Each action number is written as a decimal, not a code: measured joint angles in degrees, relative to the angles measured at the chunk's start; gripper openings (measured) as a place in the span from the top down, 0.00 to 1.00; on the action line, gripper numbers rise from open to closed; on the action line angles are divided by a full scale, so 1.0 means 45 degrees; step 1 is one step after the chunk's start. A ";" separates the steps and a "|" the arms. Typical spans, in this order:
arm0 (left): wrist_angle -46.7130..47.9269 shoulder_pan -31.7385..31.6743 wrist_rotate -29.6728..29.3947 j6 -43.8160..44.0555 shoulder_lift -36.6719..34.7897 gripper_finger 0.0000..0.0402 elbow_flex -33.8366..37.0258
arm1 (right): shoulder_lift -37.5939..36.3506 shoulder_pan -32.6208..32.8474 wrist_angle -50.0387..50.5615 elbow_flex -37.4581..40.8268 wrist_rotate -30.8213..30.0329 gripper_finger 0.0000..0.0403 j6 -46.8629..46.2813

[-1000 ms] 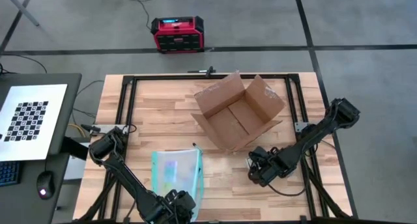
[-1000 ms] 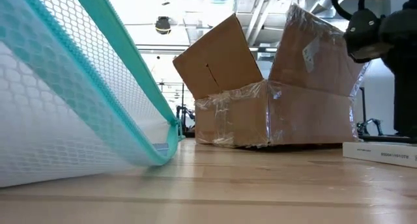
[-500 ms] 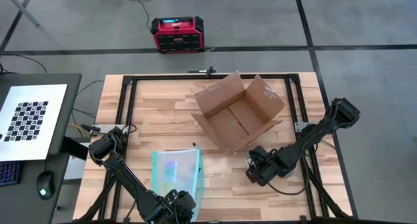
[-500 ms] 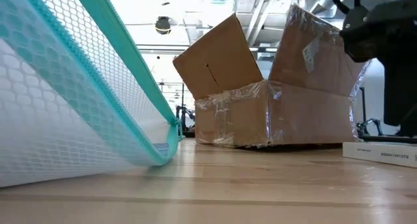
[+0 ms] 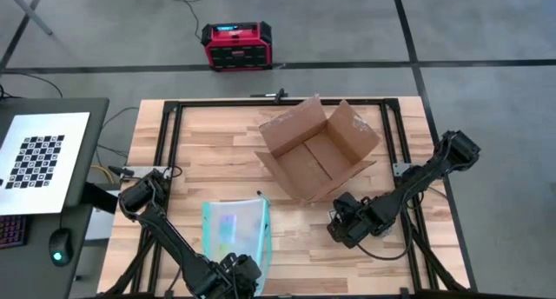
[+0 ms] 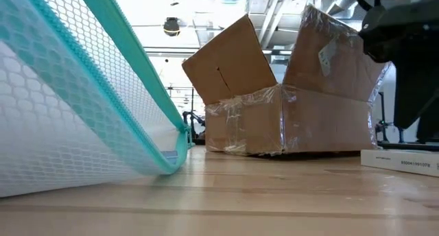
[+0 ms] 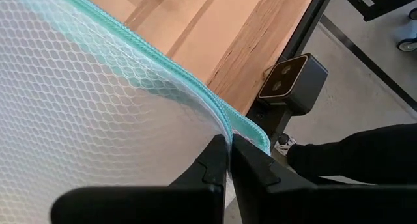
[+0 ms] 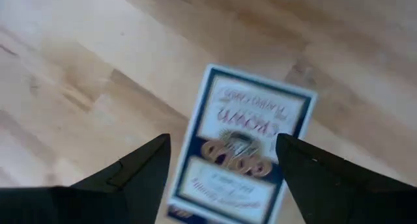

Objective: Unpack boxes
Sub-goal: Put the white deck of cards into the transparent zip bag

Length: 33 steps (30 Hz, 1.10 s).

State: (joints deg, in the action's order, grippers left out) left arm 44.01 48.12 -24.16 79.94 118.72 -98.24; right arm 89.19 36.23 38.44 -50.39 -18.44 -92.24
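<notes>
Wooden worktop point(image 5: 208, 151): cardboard box point(image 5: 317, 151), emptied. My right tool point(image 8: 221, 155), spread wide over flat card pack point(image 8: 244, 149), should descend squarely. Left tool point(image 7: 229, 160) pinches mesh pouch point(image 7: 85, 113).

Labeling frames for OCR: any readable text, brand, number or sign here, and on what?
Nothing reads cleanly.
Small flat box on the table under the open right tool: ornate printed lettering in a blue border, blurred, unreadable.
Same small box's edge in the low view: a dark line of print, too small to read.
Red and black case on the floor: a lit strip, no legible characters.
Cardboard box: no print visible.
</notes>
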 joint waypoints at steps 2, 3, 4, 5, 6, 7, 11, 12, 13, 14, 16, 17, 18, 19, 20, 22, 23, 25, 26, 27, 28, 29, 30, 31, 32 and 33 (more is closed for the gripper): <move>-0.0005 -0.0005 0.0000 0.0000 0.0000 1.00 0.0000 | -0.0005 -0.0035 -0.0156 0.0017 0.0021 0.26 -0.0162; 0.0000 -0.0004 0.0000 0.0000 0.0000 1.00 0.0000 | -0.0005 -0.0132 -0.0320 0.0114 0.0204 0.21 -0.0149; 0.0000 -0.0005 0.0000 0.0000 0.0000 1.00 0.0000 | -0.0005 -0.0210 -0.0502 0.0239 0.0307 0.15 -0.0125; 0.0000 0.0000 0.0000 0.0000 0.0000 1.00 0.0000 | -0.0005 -0.0266 -0.0687 0.0375 0.0321 0.08 -0.0209; -0.0005 0.0000 0.0000 0.0000 0.0000 1.00 0.0000 | -0.0005 -0.0283 -0.0951 0.0543 0.0323 0.05 -0.0503; 0.0000 0.0000 0.0000 0.0000 0.0000 1.00 0.0000 | -0.0013 -0.0273 -0.1298 0.0710 0.0280 0.03 -0.0969; -0.0024 0.0000 0.0000 0.0000 0.0000 1.00 0.0000 | -0.0048 -0.0393 -0.1666 0.0962 0.0492 0.12 -0.0981; -0.0024 0.0000 0.0000 0.0000 0.0000 1.00 0.0000 | -0.0044 -0.0408 -0.1358 0.0970 0.0552 0.13 -0.0406; -0.0019 0.0000 0.0000 0.0000 0.0000 1.00 0.0000 | -0.0042 -0.0409 -0.1178 0.0981 0.0553 0.15 0.0102; -0.0010 0.0000 -0.0005 0.0000 0.0000 1.00 0.0000 | -0.0077 -0.0444 -0.1076 0.0994 0.0561 0.16 0.0408; -0.0010 -0.0014 0.0000 0.0000 0.0000 1.00 0.0000 | -0.0128 -0.0557 -0.1055 0.0998 0.0700 0.17 0.0516; -0.0023 -0.0028 0.0000 0.0000 0.0000 1.00 0.0000 | -0.0131 -0.0602 -0.1033 0.0980 0.0760 0.18 0.0527; -0.0024 -0.0029 0.0000 0.0000 0.0000 1.00 0.0000 | -0.0129 -0.0602 -0.0994 0.0949 0.0789 0.18 0.0577; -0.0024 -0.0029 -0.0002 0.0000 0.0000 1.00 0.0000 | -0.0121 -0.0583 -0.0987 0.0942 0.0792 0.18 0.0726; -0.0019 -0.0031 0.0000 0.0000 0.0000 1.00 0.0000 | -0.0121 -0.0574 -0.0992 0.0942 0.0787 0.18 0.0886; -0.0015 -0.0060 0.0000 0.0000 0.0000 1.00 0.0000 | -0.0171 -0.0602 -0.0992 0.0942 0.0959 0.18 0.1181; -0.0016 -0.0064 0.0000 0.0000 0.0000 1.00 0.0000 | -0.0241 -0.0669 -0.0997 0.0947 0.1233 0.18 0.1466; -0.0024 -0.0068 0.0000 0.0000 0.0000 1.00 0.0000 | -0.0425 -0.0700 -0.1074 0.0963 0.1709 0.18 0.1748; -0.0024 -0.0068 0.0000 0.0000 0.0000 1.00 0.0000 | -0.0549 -0.0672 -0.1118 0.0974 0.1794 0.18 0.1762; -0.0024 -0.0068 0.0000 0.0000 0.0000 1.00 0.0000 | -0.0689 -0.0620 -0.1150 0.0971 0.1887 0.18 0.1767; -0.0024 -0.0068 -0.0005 0.0000 0.0000 1.00 0.0000 | -0.0814 -0.0547 -0.1160 0.0916 0.1929 0.18 0.1763; -0.0024 -0.0068 0.0000 0.0000 0.0000 1.00 0.0000 | -0.0899 -0.0478 -0.1186 0.0839 0.1929 0.18 0.1717; -0.0024 -0.0068 -0.0005 0.0000 0.0000 1.00 0.0000 | -0.0923 -0.0417 -0.1230 0.0760 0.1923 0.18 0.1664; -0.0024 -0.0068 -0.0005 0.0000 0.0000 1.00 0.0000 | -0.0927 -0.0355 -0.1203 0.0708 0.1894 0.18 0.1601; -0.0025 -0.0068 -0.0005 0.0000 0.0000 1.00 0.0000 | -0.0903 -0.0322 -0.1071 0.0685 0.1880 0.18 0.1582; -0.0025 -0.0068 -0.0005 0.0000 0.0000 1.00 0.0000 | -0.0848 -0.0300 -0.0934 0.0652 0.1847 0.18 0.1476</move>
State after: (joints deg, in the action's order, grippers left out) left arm 43.90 47.81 -24.18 79.94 118.72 -98.24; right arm 85.37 34.88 34.24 -47.46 -10.13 -85.60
